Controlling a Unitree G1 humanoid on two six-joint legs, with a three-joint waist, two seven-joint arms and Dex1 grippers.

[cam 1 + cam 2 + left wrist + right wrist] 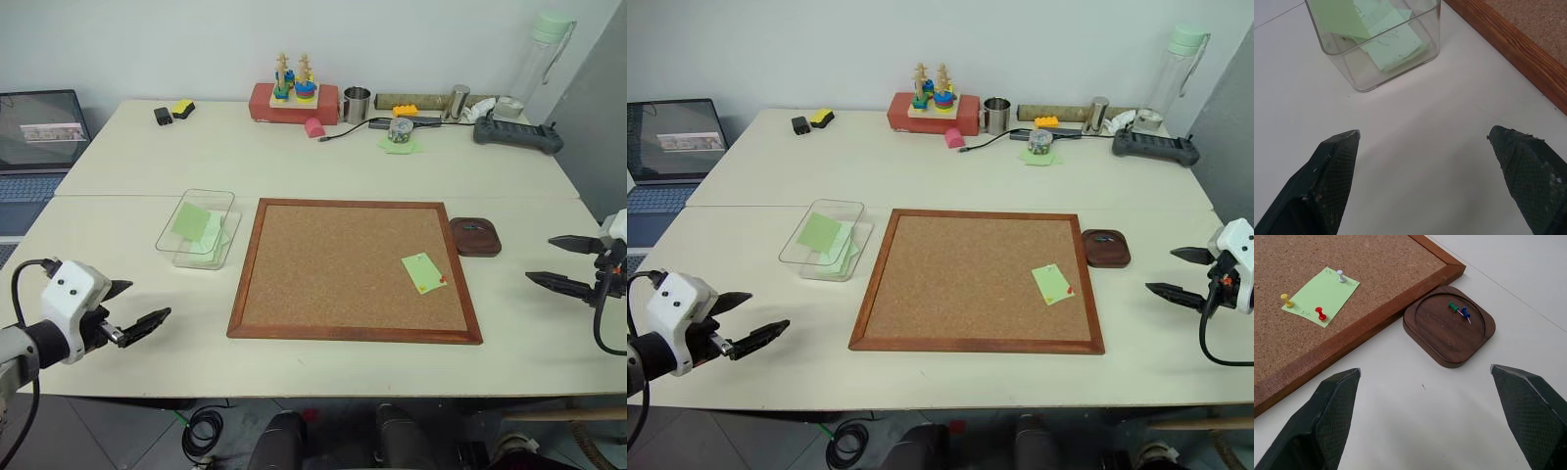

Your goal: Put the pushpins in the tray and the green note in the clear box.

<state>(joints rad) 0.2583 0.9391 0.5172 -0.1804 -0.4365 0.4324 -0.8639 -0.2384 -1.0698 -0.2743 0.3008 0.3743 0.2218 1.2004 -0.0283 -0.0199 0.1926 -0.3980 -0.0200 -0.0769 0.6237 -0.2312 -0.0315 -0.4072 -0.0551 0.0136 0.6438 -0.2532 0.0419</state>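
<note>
The green note (pixel 1321 296) lies on the corkboard's right part, pinned by three pushpins: yellow (pixel 1286 299), red (pixel 1320 313) and white (pixel 1341 275). Just right of the board sits the dark wooden tray (pixel 1444 335), holding a green pin (pixel 1453 307) and a blue pin (pixel 1465 313). The clear box (pixel 199 227) stands left of the board with green sheets inside. My left gripper (pixel 147 301) hovers open near the table's front left, short of the box. My right gripper (pixel 541 258) is open at the right edge, pointing toward the tray, nothing between its fingers.
The wood-framed corkboard (pixel 353 266) fills the table's middle. A laptop (pixel 39 132) sits at the far left. Along the far edge stand a red toy block (pixel 294 98), a metal cup (pixel 357 103), a bottle (pixel 542 54) and a dark controller (pixel 517 132).
</note>
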